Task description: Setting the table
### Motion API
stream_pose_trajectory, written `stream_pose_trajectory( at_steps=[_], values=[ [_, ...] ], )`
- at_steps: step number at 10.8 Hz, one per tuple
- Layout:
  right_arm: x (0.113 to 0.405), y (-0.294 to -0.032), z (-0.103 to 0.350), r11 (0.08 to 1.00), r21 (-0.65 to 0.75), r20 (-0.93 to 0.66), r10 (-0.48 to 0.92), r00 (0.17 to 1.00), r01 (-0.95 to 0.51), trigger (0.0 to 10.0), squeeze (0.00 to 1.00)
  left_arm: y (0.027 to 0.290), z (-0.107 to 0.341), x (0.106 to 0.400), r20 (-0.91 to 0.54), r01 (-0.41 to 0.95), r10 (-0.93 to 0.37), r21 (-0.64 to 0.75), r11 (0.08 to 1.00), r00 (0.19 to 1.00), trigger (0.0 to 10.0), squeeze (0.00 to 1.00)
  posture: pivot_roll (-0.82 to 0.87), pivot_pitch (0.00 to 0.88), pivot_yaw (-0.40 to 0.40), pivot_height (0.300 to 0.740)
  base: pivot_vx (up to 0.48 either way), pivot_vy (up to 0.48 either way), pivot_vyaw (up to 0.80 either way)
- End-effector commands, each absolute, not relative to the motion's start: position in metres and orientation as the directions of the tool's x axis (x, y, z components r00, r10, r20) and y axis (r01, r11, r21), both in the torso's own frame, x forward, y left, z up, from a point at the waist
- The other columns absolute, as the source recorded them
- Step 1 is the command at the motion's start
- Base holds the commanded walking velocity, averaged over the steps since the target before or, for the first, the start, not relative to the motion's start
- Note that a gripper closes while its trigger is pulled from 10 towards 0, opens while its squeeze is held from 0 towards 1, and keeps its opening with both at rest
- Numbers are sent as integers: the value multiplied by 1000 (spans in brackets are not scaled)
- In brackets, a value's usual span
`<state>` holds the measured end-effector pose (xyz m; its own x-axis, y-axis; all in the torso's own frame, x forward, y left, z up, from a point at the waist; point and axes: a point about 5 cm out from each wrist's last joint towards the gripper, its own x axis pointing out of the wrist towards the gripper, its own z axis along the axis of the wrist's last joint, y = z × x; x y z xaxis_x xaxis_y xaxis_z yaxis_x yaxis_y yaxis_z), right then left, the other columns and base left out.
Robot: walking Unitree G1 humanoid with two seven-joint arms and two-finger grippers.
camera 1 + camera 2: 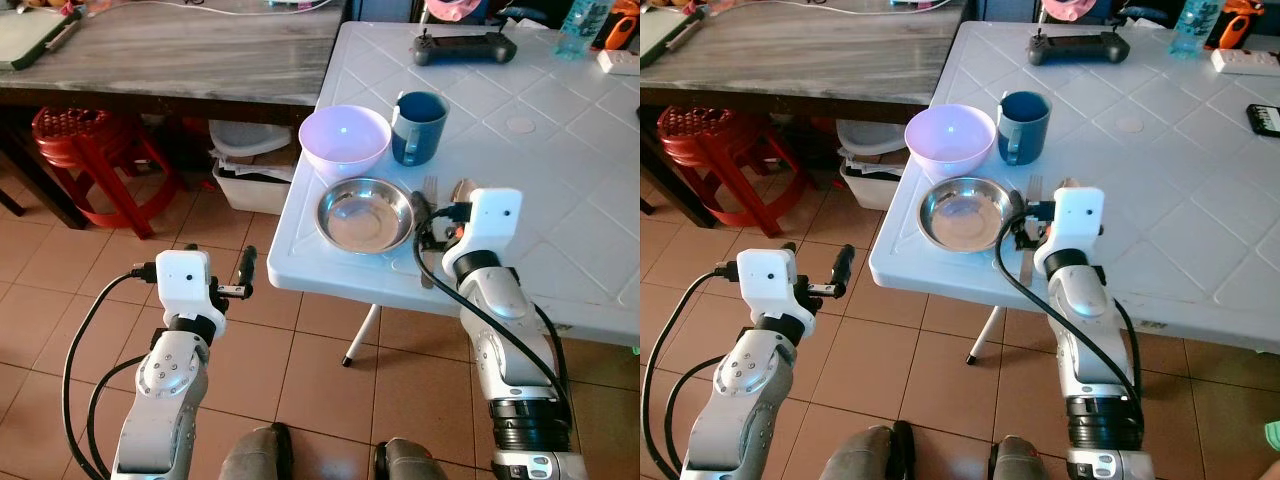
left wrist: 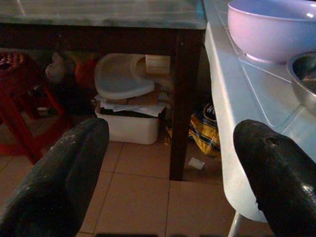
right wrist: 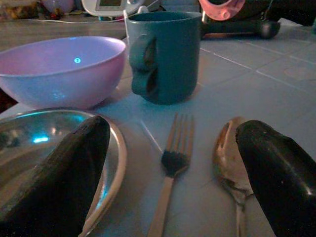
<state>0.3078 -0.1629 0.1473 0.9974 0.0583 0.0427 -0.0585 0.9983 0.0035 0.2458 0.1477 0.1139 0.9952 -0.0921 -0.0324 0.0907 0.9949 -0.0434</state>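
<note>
On the white table (image 1: pixel 560 200), near its front-left corner, stand a lilac bowl (image 1: pixel 344 137), a blue mug (image 1: pixel 418 127) and a steel bowl (image 1: pixel 365 214). A fork (image 3: pixel 173 163) and a spoon (image 3: pixel 229 158) lie side by side to the right of the steel bowl. My right gripper (image 3: pixel 173 129) is open just above the table, with the fork between its fingers and the spoon by one fingertip; nothing is held. My left gripper (image 1: pixel 218 260) hangs open over the floor, left of the table edge, a little higher than the table's top.
A grey wooden table (image 1: pixel 180 50) stands to the left, with a red stool (image 1: pixel 85 140) and a white box (image 1: pixel 250 180) beneath it. A black controller (image 1: pixel 463 47), a bottle (image 1: pixel 583 25) and a power strip (image 1: pixel 620 60) lie at the white table's far side.
</note>
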Motion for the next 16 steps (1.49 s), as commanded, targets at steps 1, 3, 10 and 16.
stream_pose_trajectory(
  at_steps=[1, 3, 10, 16],
  values=[
    [309, -158, 145, 996, 24, 21, 87, 996, -88, 10000, 0, 149, 118, 245, -23, 91, -91, -28, 995, 996, 10000, 0, -12, 149, 79, 740, 0, 0, 0],
    [310, -151, 141, 989, 40, -5, 145, 989, -144, 10000, 0, 147, 117, 245, -27, 99, -99, -30, 995, 995, 10000, 0, -16, 150, 80, 740, 0, 0, 0],
    [315, -133, 134, 962, 161, -90, 235, 968, -219, 10000, 0, 147, 115, 243, -40, 103, -104, -31, 994, 994, 10000, 0, -15, 164, 83, 740, 0, 0, 0],
    [320, -119, 134, 935, 239, -146, 302, 942, -262, 10000, 0, 146, 116, 244, -43, 103, -104, -34, 994, 994, 10000, 0, -12, 169, 80, 740, 0, 0, 0]
  ],
)
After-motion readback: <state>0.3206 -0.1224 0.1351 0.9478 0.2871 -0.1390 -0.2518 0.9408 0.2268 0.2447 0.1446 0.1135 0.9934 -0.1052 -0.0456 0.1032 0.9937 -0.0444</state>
